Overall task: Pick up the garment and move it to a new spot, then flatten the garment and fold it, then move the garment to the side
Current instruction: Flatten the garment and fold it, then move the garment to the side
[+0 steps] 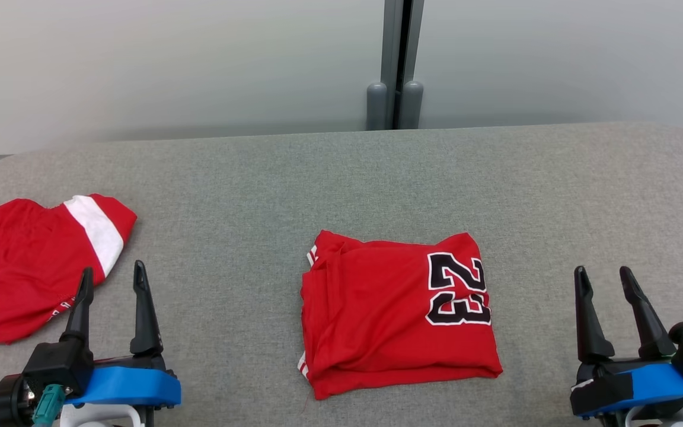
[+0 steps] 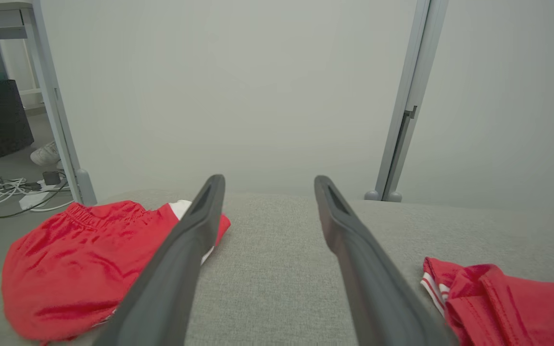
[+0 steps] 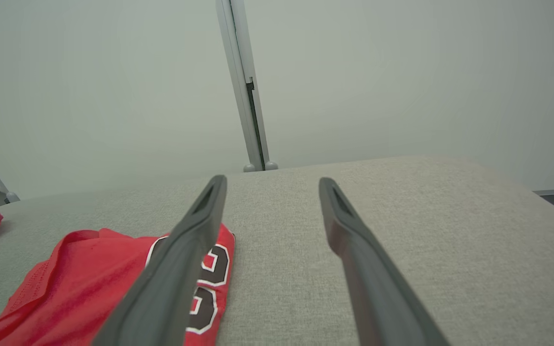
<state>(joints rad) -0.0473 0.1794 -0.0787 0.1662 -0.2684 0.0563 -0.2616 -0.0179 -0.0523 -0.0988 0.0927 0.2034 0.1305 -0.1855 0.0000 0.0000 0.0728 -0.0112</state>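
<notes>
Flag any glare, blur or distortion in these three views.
Head view: soft even light, no glare, jersey sharp. Left wrist view: posts lean outward from wide-angle distortion; fingers slightly soft near the bottom edge. Right wrist view: same lean on the post, grey surface weave crisp.

jersey [image 1: 377, 314]: red, black "23" white-edged | shorts [image 1: 15, 273]: red, white stripe | table [image 1: 341, 178]: grey | gripper mounts [image 1: 122, 385]: blue
</notes>
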